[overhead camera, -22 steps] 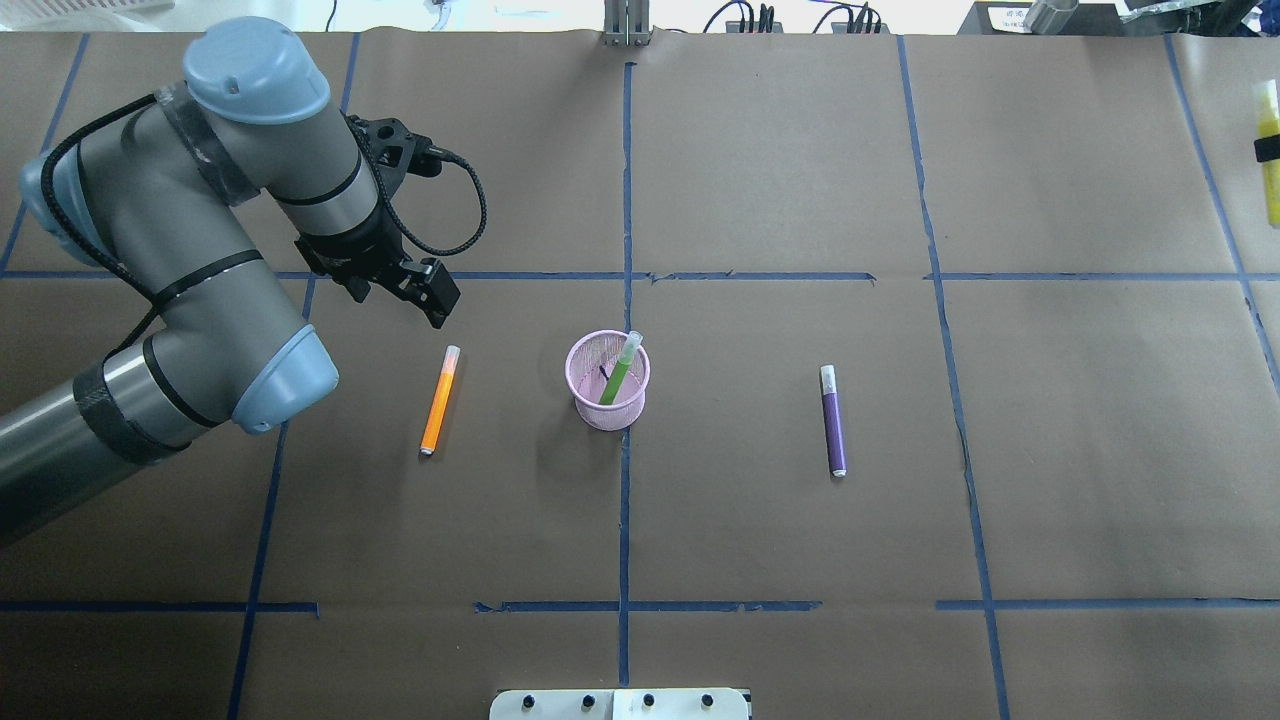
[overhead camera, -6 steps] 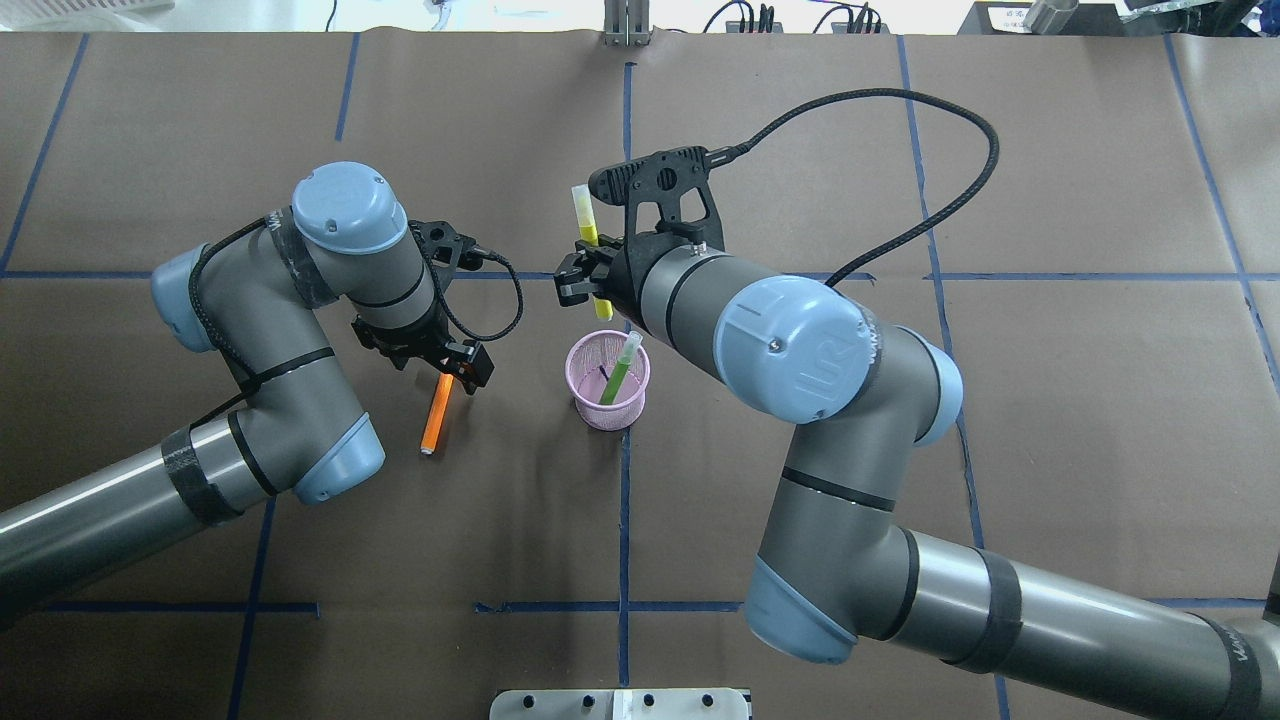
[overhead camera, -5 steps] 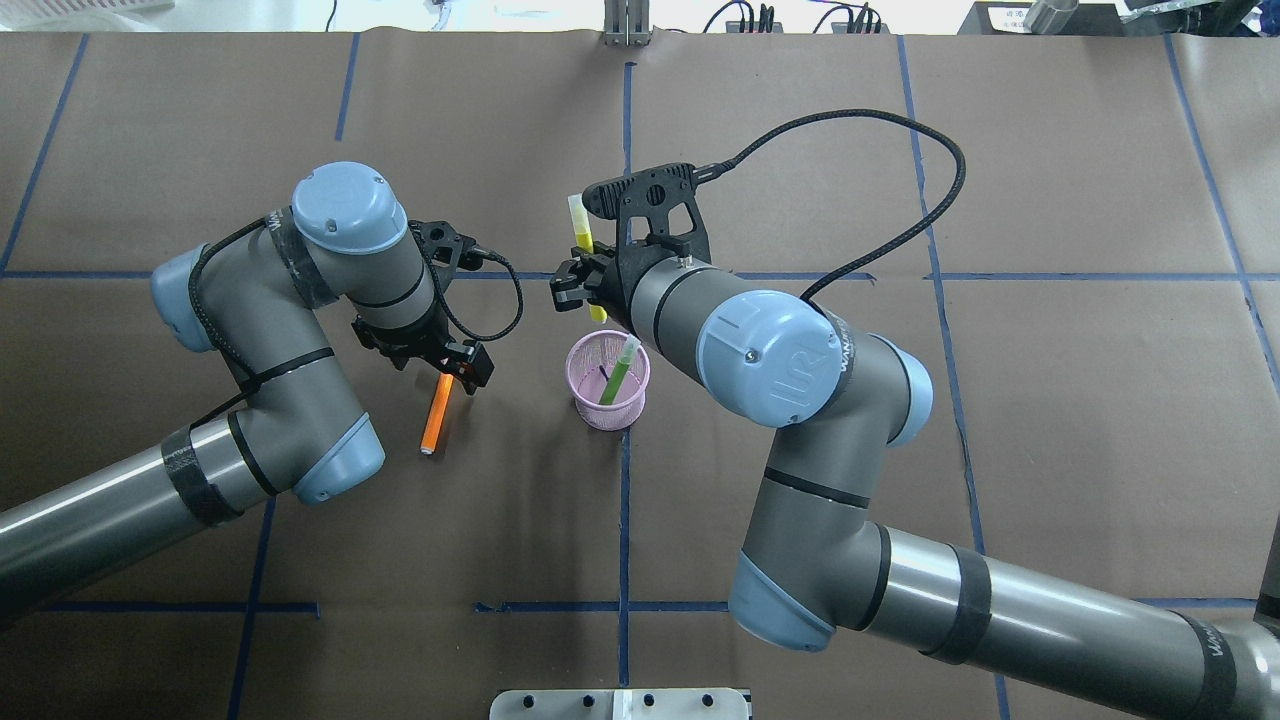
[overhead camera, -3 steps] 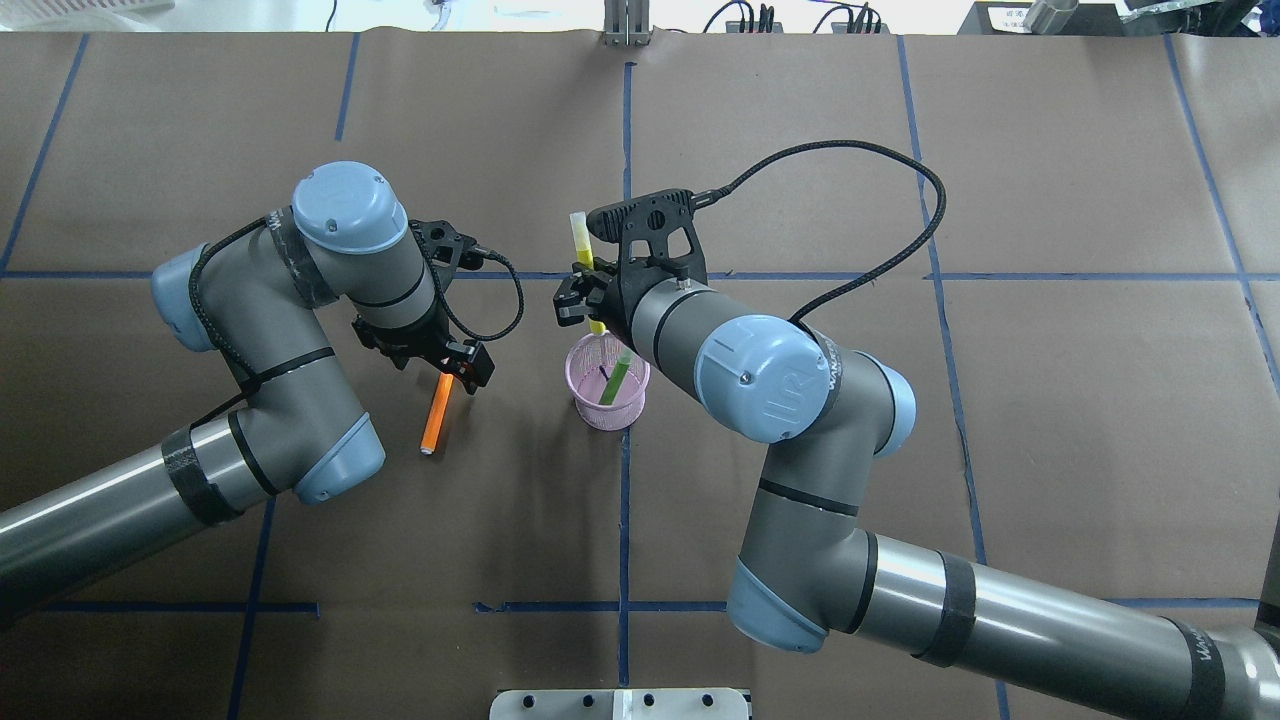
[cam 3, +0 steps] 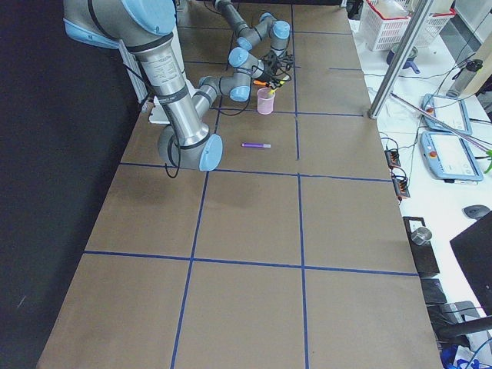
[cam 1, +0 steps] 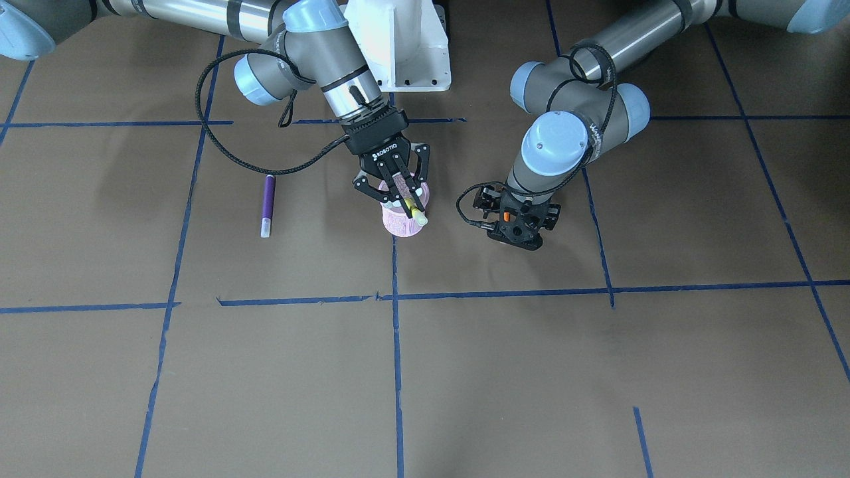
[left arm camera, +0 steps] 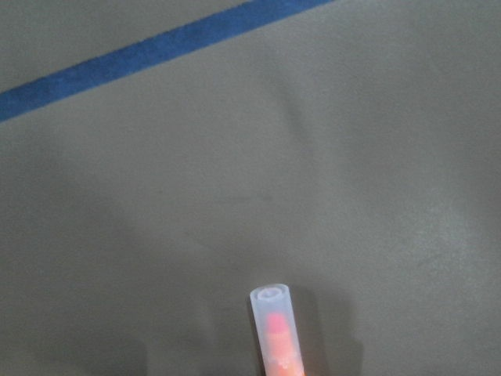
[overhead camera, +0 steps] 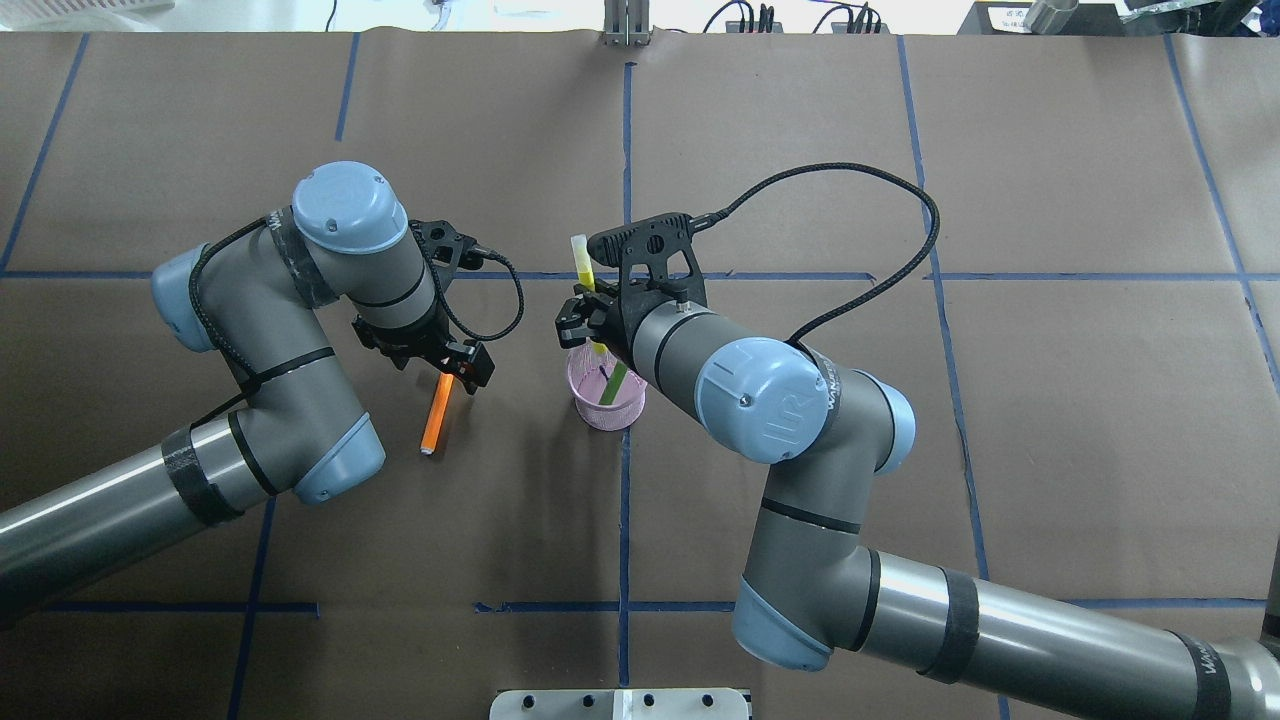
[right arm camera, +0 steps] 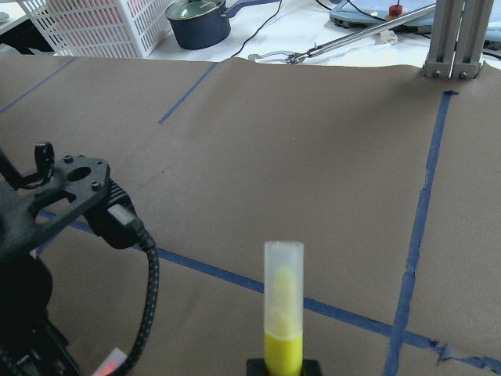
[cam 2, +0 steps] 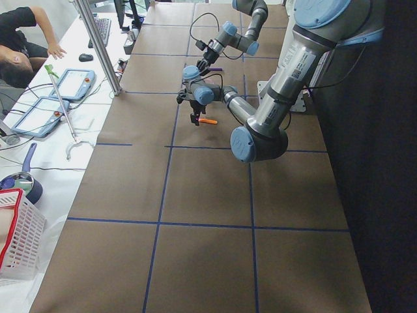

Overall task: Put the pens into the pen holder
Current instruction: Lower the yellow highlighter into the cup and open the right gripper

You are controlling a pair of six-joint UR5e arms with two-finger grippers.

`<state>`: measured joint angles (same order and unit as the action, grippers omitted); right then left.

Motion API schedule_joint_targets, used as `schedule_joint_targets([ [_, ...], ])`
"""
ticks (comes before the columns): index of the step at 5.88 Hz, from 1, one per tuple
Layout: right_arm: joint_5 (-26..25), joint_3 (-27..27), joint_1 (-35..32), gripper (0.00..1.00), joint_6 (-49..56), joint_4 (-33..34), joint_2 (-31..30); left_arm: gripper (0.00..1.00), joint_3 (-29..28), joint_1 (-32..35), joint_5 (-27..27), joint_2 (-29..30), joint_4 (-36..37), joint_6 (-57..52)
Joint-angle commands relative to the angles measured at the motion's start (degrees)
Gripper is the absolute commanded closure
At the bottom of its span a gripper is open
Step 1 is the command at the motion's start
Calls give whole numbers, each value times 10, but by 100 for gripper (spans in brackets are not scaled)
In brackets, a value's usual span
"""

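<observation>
The pink mesh pen holder [overhead camera: 605, 405] stands mid-table with the green pen [overhead camera: 617, 380] leaning inside it; it also shows in the front view [cam 1: 398, 227]. My right gripper [cam 1: 398, 191] is shut on a yellow pen [overhead camera: 580, 260] and holds it tilted, cap up, right over the holder's mouth; the right wrist view shows this pen [right arm camera: 282, 313] too. The orange pen [overhead camera: 435, 415] lies left of the holder. My left gripper [overhead camera: 462, 372] is down over its cap end [left arm camera: 274, 329]; its fingers are open. The purple pen [cam 1: 267, 199] lies alone on the table.
The table is brown paper with blue tape lines. The robot's white base [cam 1: 398, 40] is at the near edge. The right arm's elbow [overhead camera: 780, 400] hangs over the area right of the holder. An operator [cam 2: 19, 39] and tablets sit beyond the far side.
My right gripper has carried the yellow pen down and toward the holder, from the right side of the table to over its mouth. The left arm and orange pen have not moved in the last second.
</observation>
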<state>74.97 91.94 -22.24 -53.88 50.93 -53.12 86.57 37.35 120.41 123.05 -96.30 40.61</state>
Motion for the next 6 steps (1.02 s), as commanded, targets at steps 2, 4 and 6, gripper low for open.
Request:
schedule_joint_targets([
  [2,-6,8,3,9,-1,0,-10,0,1,0,0,0,0,0],
  [4,-16,34,3,0,-2,7,-9,0,1,0,0,0,1,0],
  [6,-11,88,2,0,-16,68,-7,0,1,0,0,0,1,0],
])
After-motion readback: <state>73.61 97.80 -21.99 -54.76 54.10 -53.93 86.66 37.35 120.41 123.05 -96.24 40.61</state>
